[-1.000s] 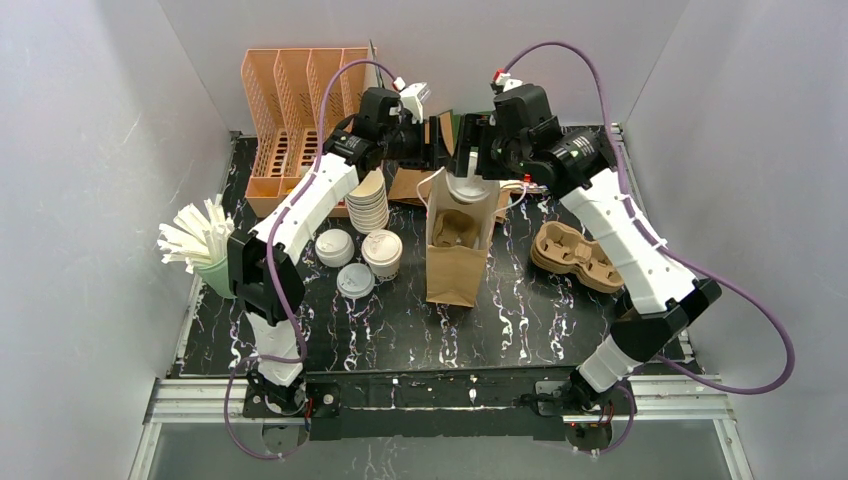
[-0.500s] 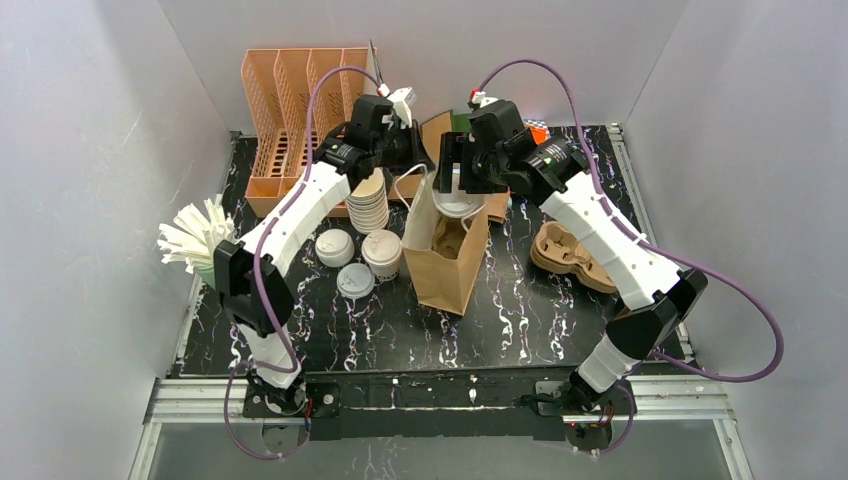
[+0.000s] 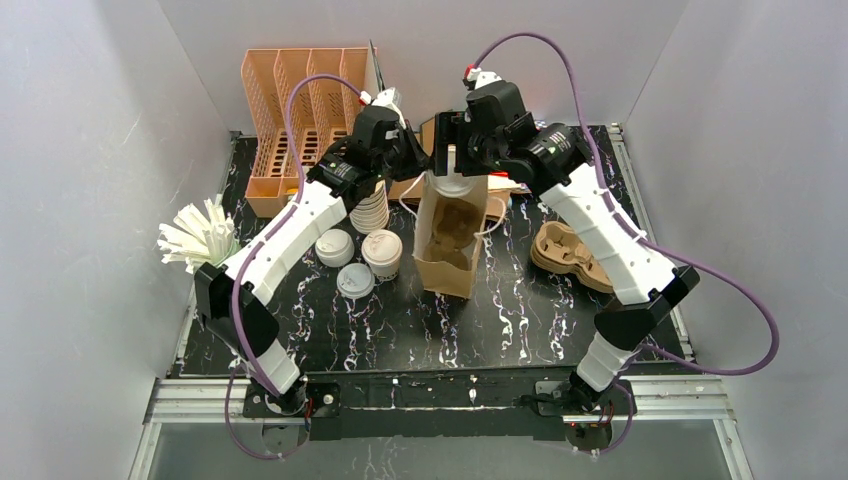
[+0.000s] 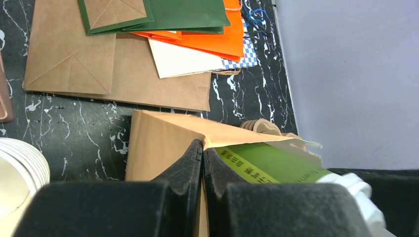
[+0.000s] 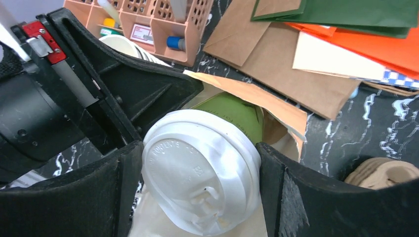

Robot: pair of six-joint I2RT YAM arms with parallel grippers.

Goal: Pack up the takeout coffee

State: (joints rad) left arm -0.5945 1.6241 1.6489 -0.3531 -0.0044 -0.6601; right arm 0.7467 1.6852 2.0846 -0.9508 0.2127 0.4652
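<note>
The cup [image 3: 460, 188], green with a white lid, is seen from above at the mouth of the bag [image 3: 447, 255], clamped in the right tool [image 3: 465, 172]. A second cup [image 3: 382, 252], also capped, is stood on the worktop [image 3: 400, 330] left of the bag.

In the left wrist view, the left tool [image 4: 202, 148] is pressed together on the bag's rim, with the cup just beside it.

In the right wrist view, the cup is gripped at its lid between wide-set fingers [image 5: 123, 192], over the bag's mouth.
</note>
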